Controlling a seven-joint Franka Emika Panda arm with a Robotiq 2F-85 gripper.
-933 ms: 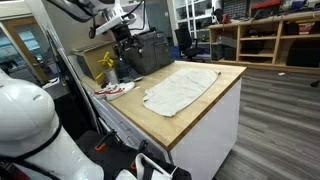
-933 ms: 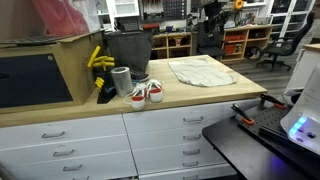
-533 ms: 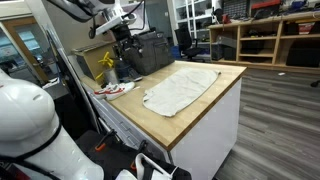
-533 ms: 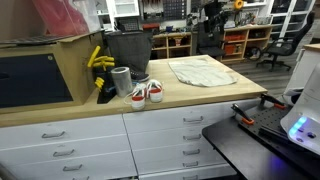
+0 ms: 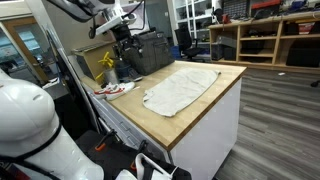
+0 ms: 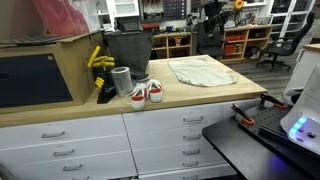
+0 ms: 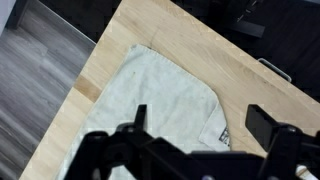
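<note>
Jaws stand wide apart and hold nothing, hanging above the pale cloth (image 7: 165, 95). That cloth lies spread flat on the wooden bench (image 5: 224, 86), well apart from a pair of small shoes (image 6: 146, 93) beside a black bin (image 6: 127, 47).

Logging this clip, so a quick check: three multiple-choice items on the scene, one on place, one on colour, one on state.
1. Where does the cloth lie? A on the floor; B on the counter; C in a drawer.
2. What colour is the cloth? A off-white; B blue; C black.
3. How do the fingers stand? A shut on the cloth; B shut, empty; C open, empty.
B: flat on the wooden top. A: pale in every view. C: wrist view shows them apart, clear of the cloth.
</note>
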